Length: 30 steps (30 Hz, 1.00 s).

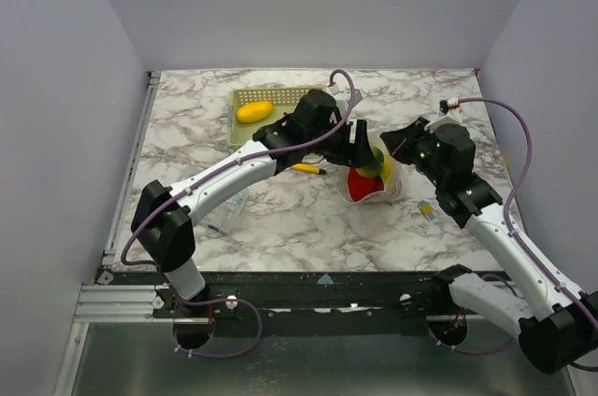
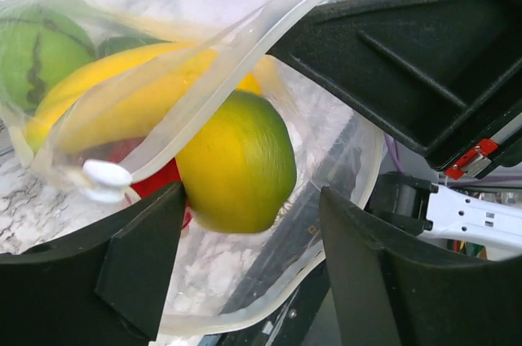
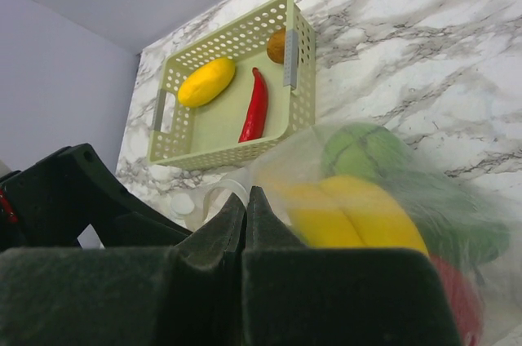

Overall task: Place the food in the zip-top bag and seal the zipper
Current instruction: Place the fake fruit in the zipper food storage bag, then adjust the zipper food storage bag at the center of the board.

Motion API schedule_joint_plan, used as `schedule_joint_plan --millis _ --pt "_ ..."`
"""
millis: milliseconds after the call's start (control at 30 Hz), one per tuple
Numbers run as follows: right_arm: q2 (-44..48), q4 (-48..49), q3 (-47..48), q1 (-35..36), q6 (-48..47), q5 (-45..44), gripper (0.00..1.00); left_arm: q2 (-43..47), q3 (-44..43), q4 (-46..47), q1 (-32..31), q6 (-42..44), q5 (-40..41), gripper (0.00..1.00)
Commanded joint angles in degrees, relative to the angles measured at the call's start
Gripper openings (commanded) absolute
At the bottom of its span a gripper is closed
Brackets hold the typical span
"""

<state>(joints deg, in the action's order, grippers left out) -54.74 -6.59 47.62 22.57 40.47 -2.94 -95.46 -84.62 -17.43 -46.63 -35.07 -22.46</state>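
- The zip-top bag [image 2: 347, 146] sits on the marble table [image 1: 299, 223], right of centre, and its mouth gapes wide open!
- The zipper [image 2: 236, 51] runs along the raised upper lip, unsealed, with a white slider tab [image 2: 106, 176] at its low end.
- A yellow-green fruit [image 2: 238, 162] sits right in the mouth, on the lower film.
- Deeper inside are a banana [image 2: 114, 105] and a striped green melon [image 2: 33, 52], with a red fruit [image 2: 159, 184] peeking out underneath.
- The left gripper [image 2: 251, 203] hangs over the mouth with its jaws parted. One finger is right against the yellow-green fruit and the other stands apart from it, so it has no grip.
- The right gripper [image 3: 247, 203] has its fingers pressed together, pinching the bag's rim and holding that lip up.
- The yellow-green mesh basket [image 3: 245, 36] sits at the far side of the table, behind the left arm.
- In the basket are a yellow fruit [image 3: 206, 82], a red chili [image 3: 255, 105] and a brown round piece [image 3: 276, 46] in the corner.
- A yellow-and-black stick [image 1: 308, 169] lies on the marble between basket and bag.
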Motion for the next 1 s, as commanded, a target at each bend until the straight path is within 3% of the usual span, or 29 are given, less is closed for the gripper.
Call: schedule_joint_plan --millis 0,533,600,700,967 --pt "1.2 0.6 0.3 0.3 -0.4 -1.3 0.01 1.9 -1.7 -2.9 -0.3 1.5 3.6 0.69" --pt "0.2 1.2 0.3 0.3 -0.7 -0.2 0.01 16.9 11.3 -8.3 -0.1 5.9 4.3 0.65" --pt "0.3 1.4 0.2 0.4 -0.6 -0.2 0.01 17.2 13.5 -7.5 -0.1 5.0 3.5 0.61" --pt "0.4 1.4 0.2 0.4 -0.4 -0.1 0.01 15.9 15.7 -5.7 -0.1 2.5 1.2 0.46" --pt "1.0 1.3 -0.3 0.4 -0.3 -0.2 0.01 11.5 17.5 -1.5 0.0 -0.3 -0.6 0.34"
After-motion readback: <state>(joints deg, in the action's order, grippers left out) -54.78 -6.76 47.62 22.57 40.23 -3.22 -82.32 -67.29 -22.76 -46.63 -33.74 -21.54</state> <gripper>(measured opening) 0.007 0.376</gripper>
